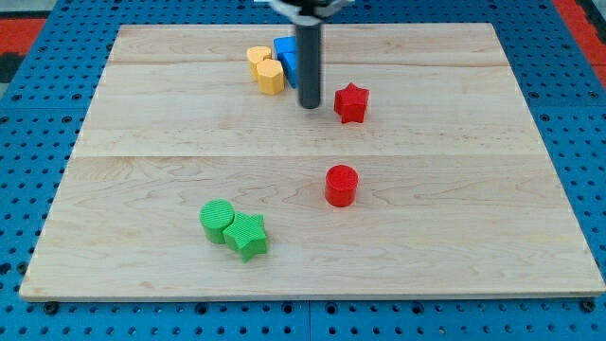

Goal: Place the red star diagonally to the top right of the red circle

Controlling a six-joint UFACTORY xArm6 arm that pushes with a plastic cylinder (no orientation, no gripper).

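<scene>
On a pale wooden board [473, 237] set over a blue pegged base, my tip [310, 104] stands at the far side of the scene, just left of the red star [351, 102] with a thin gap of wood showing between them. The star lies above and slightly right of the red circle [341, 185], well apart from it, so it is already close to the wanted side but reads more as straight above than diagonal.

The step in hand appears to be the final positioning push. With the tip on the star's left flank, the next move likely calls for a short, steady slide to the right, carrying the star far enough over that it sits clearly up and to the right of the circle. The push should meet the star near its middle; a contact off one of its points could spin it or let it slip aside.

There is no pincer here: the arm ends in a plain dark rod that holds nothing and, as far as can be told, touches nothing at this moment.

Just left of the rod, at the far edge, two blue blocks sit just right of two yellow blocks [266, 69], shapes hard to make out. Near the front left, a green cylinder [218, 220] touches a green star [247, 235], both well away from the work.
</scene>
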